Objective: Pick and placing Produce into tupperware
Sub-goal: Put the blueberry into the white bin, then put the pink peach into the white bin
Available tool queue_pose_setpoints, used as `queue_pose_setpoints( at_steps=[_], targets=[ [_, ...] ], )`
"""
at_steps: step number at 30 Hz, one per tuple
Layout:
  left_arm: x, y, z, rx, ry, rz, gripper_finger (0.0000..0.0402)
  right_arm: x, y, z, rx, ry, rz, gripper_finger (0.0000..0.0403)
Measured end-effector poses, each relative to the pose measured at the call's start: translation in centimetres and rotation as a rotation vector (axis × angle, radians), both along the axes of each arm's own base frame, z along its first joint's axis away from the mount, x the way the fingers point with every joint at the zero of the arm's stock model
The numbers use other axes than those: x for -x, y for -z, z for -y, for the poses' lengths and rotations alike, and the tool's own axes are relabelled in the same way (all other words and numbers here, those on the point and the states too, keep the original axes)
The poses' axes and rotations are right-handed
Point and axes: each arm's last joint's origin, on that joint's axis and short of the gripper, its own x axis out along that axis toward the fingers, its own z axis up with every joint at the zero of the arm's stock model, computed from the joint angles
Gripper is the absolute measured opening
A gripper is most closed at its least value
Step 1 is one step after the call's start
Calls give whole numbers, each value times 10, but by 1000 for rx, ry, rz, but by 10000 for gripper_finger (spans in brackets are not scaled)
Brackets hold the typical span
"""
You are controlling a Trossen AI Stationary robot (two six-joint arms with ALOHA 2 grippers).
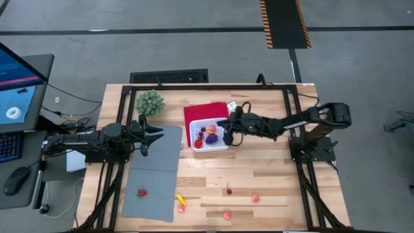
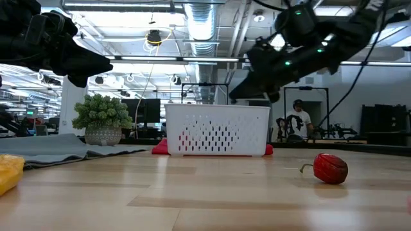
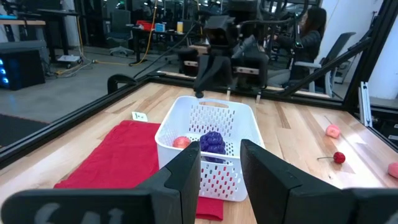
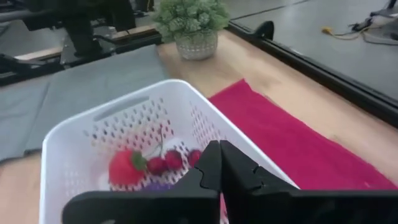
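Observation:
The tupperware (image 1: 210, 137), a white latticed basket, stands on a red cloth (image 1: 200, 113). Inside it lie a strawberry (image 4: 124, 168), cherries (image 4: 165, 163) and a purple bunch (image 3: 212, 143). More produce is loose on the table: a strawberry (image 1: 141, 192) on the grey mat, a yellow piece (image 1: 181, 200), a cherry (image 1: 229, 191) and pink pieces (image 1: 255, 197). My right gripper (image 4: 219, 163) hangs shut above the basket's right rim, with nothing visible between its fingers. My left gripper (image 3: 221, 165) stands open at the table's left, level, pointing at the basket, apart from it.
A green potted plant (image 1: 150, 102) stands at the far left of the table. The grey mat (image 1: 155, 168) covers the near left. A red piece of produce (image 2: 330, 168) lies close to the low camera. Black frame rails run along the table's edges.

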Motion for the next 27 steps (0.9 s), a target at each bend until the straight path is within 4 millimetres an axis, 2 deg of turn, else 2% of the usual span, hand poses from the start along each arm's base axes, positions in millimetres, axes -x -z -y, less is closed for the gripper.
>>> queue_pose_setpoints(
  at_steps=[5,9,13,19,27],
  targets=[
    [0,0,0,0,0,-1,104,-18,-2,0,-9,-30,10,35],
    [0,0,0,0,0,-1,104,-25,5,-4,-16,-53,-16,22],
    [0,0,0,0,0,0,104,-29,3,-9,6,-72,-11,24],
    [0,0,0,0,0,0,104,-19,-32,-17,66,-66,62,37],
    [0,0,0,0,0,0,104,23,-87,-22,79,-79,96,24]
  ],
)
